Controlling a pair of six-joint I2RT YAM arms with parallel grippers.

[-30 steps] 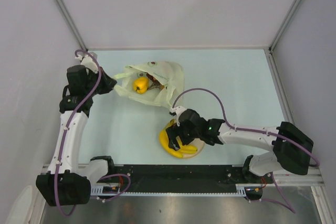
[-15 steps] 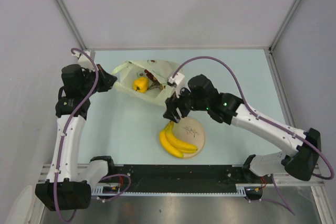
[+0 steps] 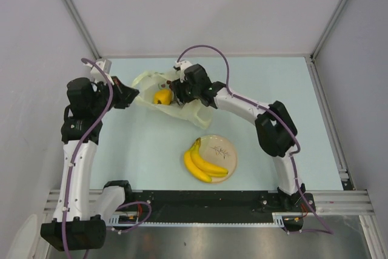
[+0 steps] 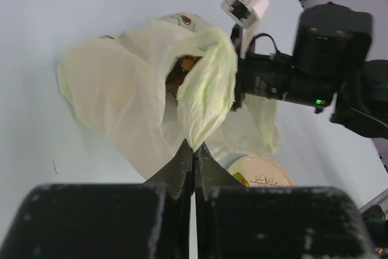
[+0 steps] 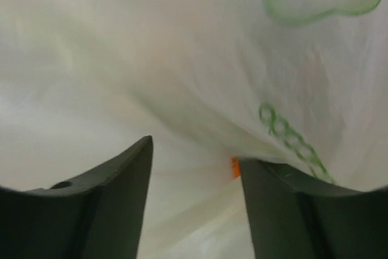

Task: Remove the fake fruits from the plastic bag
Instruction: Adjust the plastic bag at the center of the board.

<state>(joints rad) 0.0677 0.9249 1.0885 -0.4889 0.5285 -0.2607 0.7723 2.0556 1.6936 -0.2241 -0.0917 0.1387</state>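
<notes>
The pale yellow-green plastic bag (image 3: 182, 106) lies at the table's back middle, its mouth open. A yellow pepper-like fruit (image 3: 162, 96) shows inside, with dark fruit behind it. My left gripper (image 3: 133, 93) is shut on the bag's left rim (image 4: 203, 104) and holds it up. My right gripper (image 3: 177, 92) is open and reaches into the bag's mouth; its view shows bag film (image 5: 182, 59) close up and a sliver of orange (image 5: 234, 167) by the right finger. The yellow banana bunch (image 3: 203, 163) lies on the cream plate (image 3: 225, 150).
The plate sits near the front middle of the pale blue table (image 3: 273, 101). Grey walls close the back and both sides. The right arm (image 3: 242, 104) stretches across the table to the bag. A black rail (image 3: 206, 201) runs along the near edge.
My right gripper left the banana bunch on the plate, rose and swung back left into the bag's mouth. My left gripper kept hold of the bag's rim.
</notes>
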